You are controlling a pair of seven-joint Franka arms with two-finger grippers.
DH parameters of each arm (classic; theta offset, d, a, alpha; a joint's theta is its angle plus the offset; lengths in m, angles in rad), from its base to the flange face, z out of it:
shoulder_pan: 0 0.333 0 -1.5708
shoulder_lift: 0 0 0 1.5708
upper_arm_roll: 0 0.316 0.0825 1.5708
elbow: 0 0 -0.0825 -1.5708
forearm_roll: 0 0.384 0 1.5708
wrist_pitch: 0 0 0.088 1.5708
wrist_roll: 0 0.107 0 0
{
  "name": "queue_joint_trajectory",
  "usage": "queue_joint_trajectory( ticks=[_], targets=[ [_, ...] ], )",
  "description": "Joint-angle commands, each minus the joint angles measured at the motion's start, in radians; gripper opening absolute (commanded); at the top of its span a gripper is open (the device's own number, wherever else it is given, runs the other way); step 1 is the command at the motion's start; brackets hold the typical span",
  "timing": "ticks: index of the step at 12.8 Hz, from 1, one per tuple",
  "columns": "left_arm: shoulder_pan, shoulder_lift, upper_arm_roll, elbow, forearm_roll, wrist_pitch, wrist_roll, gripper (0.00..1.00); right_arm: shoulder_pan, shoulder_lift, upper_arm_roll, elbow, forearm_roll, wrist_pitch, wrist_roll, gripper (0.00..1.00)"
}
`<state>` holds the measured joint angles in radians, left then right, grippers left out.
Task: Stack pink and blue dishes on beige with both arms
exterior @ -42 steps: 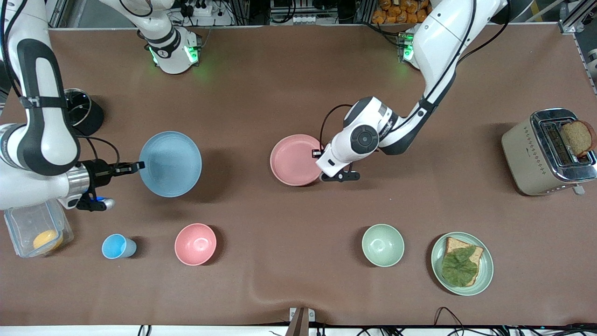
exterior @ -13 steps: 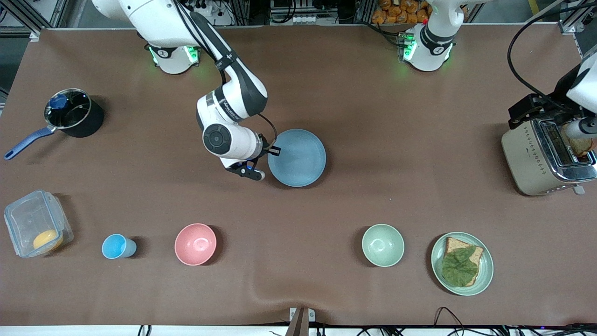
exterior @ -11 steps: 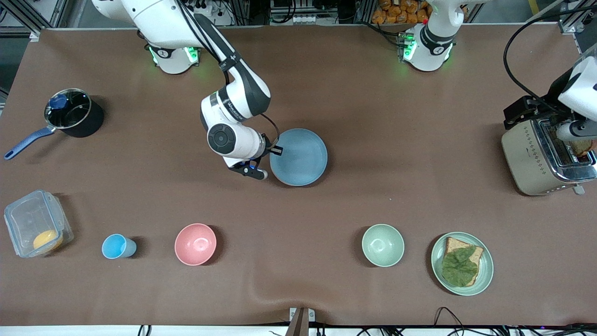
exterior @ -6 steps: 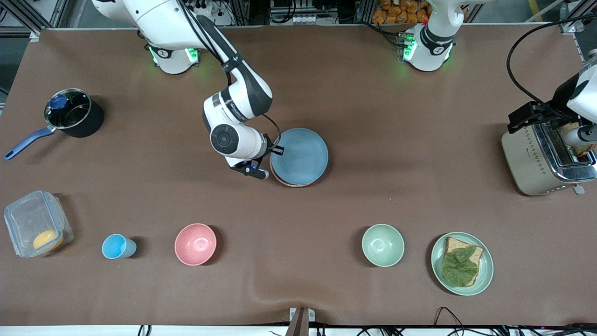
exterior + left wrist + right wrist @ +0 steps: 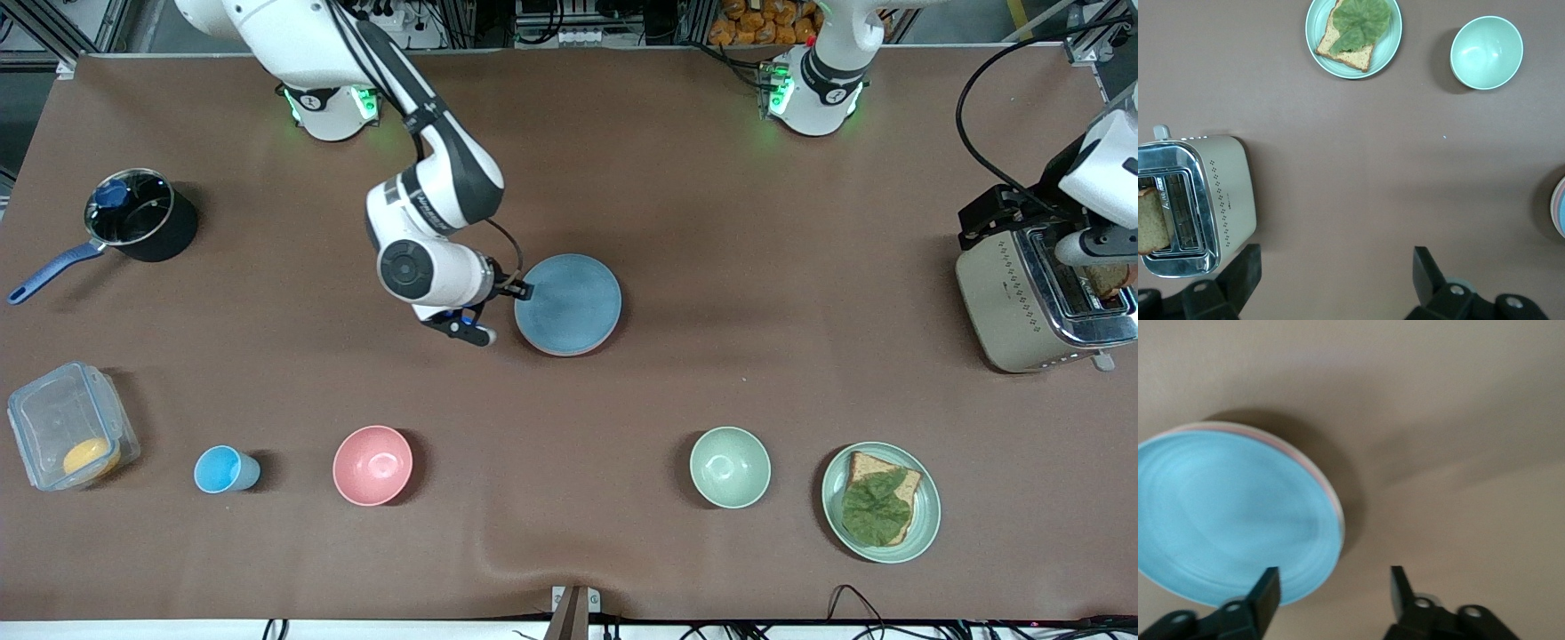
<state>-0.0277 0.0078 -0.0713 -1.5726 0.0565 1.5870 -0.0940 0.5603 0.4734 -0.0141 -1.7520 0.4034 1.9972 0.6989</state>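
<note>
The light blue plate (image 5: 569,304) lies on the pale pink plate (image 5: 562,353) in the middle of the table; only a thin pink rim (image 5: 1305,457) shows under the blue plate (image 5: 1231,520). No beige plate shows in any view. My right gripper (image 5: 520,290) is open at the stack's edge toward the right arm's end, holding nothing. In the right wrist view the right gripper (image 5: 1335,581) has one finger over the blue rim and the other over bare table. My left gripper (image 5: 991,216) waits, open and empty, above the toaster; in its wrist view the left gripper (image 5: 1336,260) is over bare table.
A toaster (image 5: 1022,298) with bread stands at the left arm's end. Nearer the front camera stand a green plate with toast (image 5: 925,520), a green bowl (image 5: 730,467), a pink bowl (image 5: 372,465), a blue cup (image 5: 225,468) and a clear container (image 5: 67,436). A black pot (image 5: 142,213) sits at the right arm's end.
The right gripper carried the blue plate over the pink plate, set it down on it, let go and drew back a little. The left arm rose and moved to above the toaster.
</note>
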Motion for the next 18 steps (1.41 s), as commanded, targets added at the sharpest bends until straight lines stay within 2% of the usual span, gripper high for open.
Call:
queue_joint_trajectory(
  ticks=[1, 5, 9, 13, 16, 18],
  targets=[
    [-0.009, -0.011, 0.015, 0.005, 0.026, -0.004, 0.043, 1.00, -0.109, -0.094, 0.002, -0.020, -0.063, -0.098, -0.119, 1.00],
    [-0.009, -0.023, 0.015, 0.022, 0.025, -0.021, 0.056, 1.00, -0.281, -0.192, 0.002, -0.017, -0.156, -0.205, -0.319, 1.00],
    [-0.004, -0.080, 0.013, -0.044, 0.008, -0.045, 0.048, 1.00, -0.425, -0.255, 0.002, -0.012, -0.279, -0.251, -0.539, 1.00],
    [-0.006, -0.077, 0.013, -0.046, 0.009, -0.052, 0.045, 1.00, -0.569, -0.346, 0.002, 0.008, -0.314, -0.291, -0.789, 1.00],
    [-0.001, -0.072, 0.011, -0.018, 0.008, -0.067, 0.043, 1.00, -0.585, -0.381, 0.003, 0.118, -0.409, -0.414, -0.786, 1.00],
    [0.003, -0.071, 0.013, -0.015, 0.008, -0.078, 0.043, 1.00, -0.585, -0.389, 0.005, 0.204, -0.416, -0.472, -0.788, 1.00]
  ],
)
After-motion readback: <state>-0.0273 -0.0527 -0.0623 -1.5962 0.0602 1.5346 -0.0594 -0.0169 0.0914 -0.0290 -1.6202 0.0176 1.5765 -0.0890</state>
